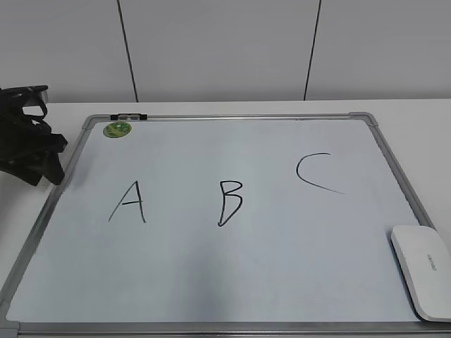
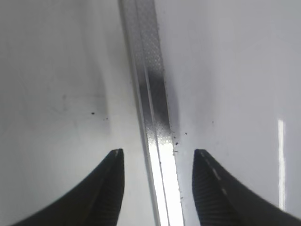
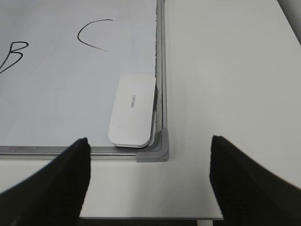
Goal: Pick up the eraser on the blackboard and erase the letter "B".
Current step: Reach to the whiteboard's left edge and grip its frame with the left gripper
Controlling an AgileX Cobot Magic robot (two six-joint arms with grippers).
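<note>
Step in hand: first grasp of the eraser (image 3: 132, 110), not yet begun. It lies flat on the blackboard (image 1: 211, 282), lower right of the exterior frame, tucked against the right frame rail and just above the grey corner piece (image 3: 157, 149). Letter "B" (image 1: 230, 203) sits at centre frame, intact, between the "A" (image 1: 129, 202) and the "C" (image 1: 317, 173).

Right gripper (image 3: 148, 181): jaws spread wide, nothing between them, hovering over the bench (image 3: 225, 70) at the bottom of its wrist frame, short of the corner. Left gripper (image 2: 157, 181): jaws apart, empty, straddling the left frame rail (image 2: 150, 94); parked at far left in the exterior frame.

Notes for a clean pick:
- Use the right arm; the eraser is on its side.
- Long axis runs along the rail. Close across the short width, one finger on the board side and one on the rail side.
- The rail-side gap looks very thin (possibly none; the wrist view does not settle it). Nudging the eraser toward the left of the frame first may be wise.
- Descend vertically, keep it level, dark face down.
- Then carry to the "B" only; the green magnet (image 1: 118, 129), upper left, is irrelevant.
</note>
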